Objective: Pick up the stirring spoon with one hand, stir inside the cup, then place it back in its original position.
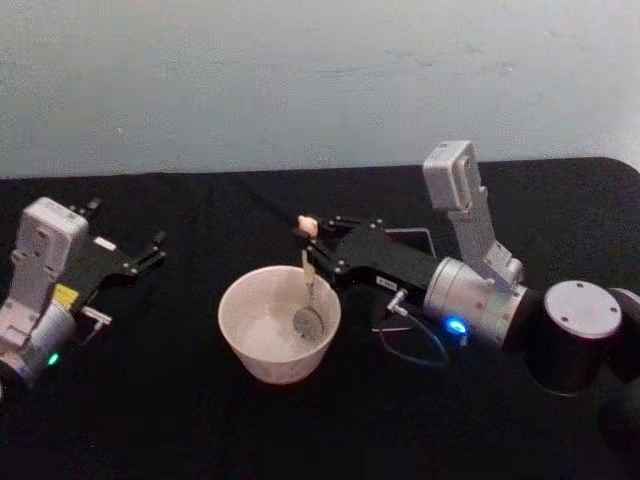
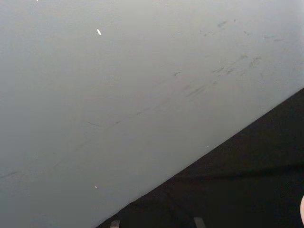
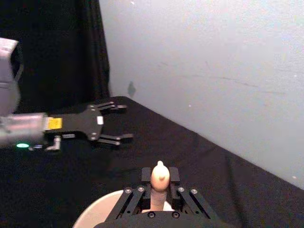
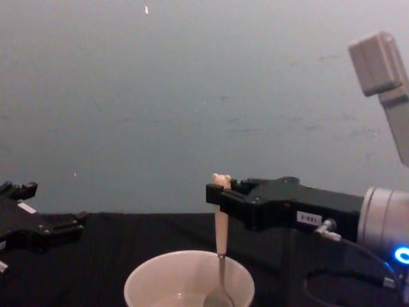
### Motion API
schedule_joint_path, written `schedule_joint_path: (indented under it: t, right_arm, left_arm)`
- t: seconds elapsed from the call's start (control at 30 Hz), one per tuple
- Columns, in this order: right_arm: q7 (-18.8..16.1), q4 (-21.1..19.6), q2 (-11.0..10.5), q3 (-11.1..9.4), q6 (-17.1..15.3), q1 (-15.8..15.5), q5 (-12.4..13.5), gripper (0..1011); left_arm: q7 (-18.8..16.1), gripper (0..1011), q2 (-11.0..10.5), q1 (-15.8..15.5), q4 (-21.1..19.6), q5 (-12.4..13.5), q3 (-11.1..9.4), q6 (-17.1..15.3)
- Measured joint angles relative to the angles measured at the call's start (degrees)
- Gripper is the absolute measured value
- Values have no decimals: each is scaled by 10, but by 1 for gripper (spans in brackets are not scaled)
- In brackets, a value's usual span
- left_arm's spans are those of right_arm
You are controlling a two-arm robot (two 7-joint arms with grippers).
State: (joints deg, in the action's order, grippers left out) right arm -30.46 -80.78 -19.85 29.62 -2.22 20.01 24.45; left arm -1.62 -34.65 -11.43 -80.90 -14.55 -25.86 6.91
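Head view: R gripper (image 1: 312,245) is clamped narrow on the upper handle of the stirring spoon (image 1: 307,285), just below the bear head, which pokes out above the fingers. Grip point is high on the handle, so the fingers sit above the rim while the metal bowl reaches down inside the cup (image 1: 280,365). The spoon hangs near upright, bowl low in the cup on the side nearest the R arm. Whether it touches the cup floor cannot be told. Judgement: stir step in hand, return step not yet done. The dark box outline just behind the R gripper body is prob. the holder (image 1: 425,237), i.e. the spoon's home position; it is mostly hidden by the arm, so approx. only. It lies near the cup, which should keep the return move short. L gripper (image 1: 150,250) is parked at the table's left, fingers spread wide, holding nothing, well apart from the cup and so clear of the stir path. Qty: 1 spoon, 1 cup, 1 holder, 2 grippers, all over 1 black table (image 1: 200,430).
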Motion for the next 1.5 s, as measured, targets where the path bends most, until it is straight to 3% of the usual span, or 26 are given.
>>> schedule_joint_path:
  t: [0.23, 0.4, 0.63, 0.9, 1.2, 1.5]
  right_arm:
    - [-13, -34, -16, 5, -10, -20, 19, 214]
    - [-15, -36, -15, 15, -11, -21, 21, 214]
    - [-16, -26, -2, 34, -13, -8, 21, 214]
    - [-13, 14, 24, 49, -12, 20, 11, 214]
    - [4, 69, 48, 42, -1, 53, 0, 214]
    - [12, 83, 45, 25, 2, 57, -4, 214]
  left_arm:
    - [0, 1001, 0, 0, 0, 0, 0, 0]
    - [0, 1001, 0, 0, 0, 0, 0, 0]
    - [0, 1001, 0, 0, 0, 0, 0, 0]
    - [0, 1001, 0, 0, 0, 0, 0, 0]
    - [0, 1001, 0, 0, 0, 0, 0, 0]
    - [0, 1002, 0, 0, 0, 0, 0, 0]
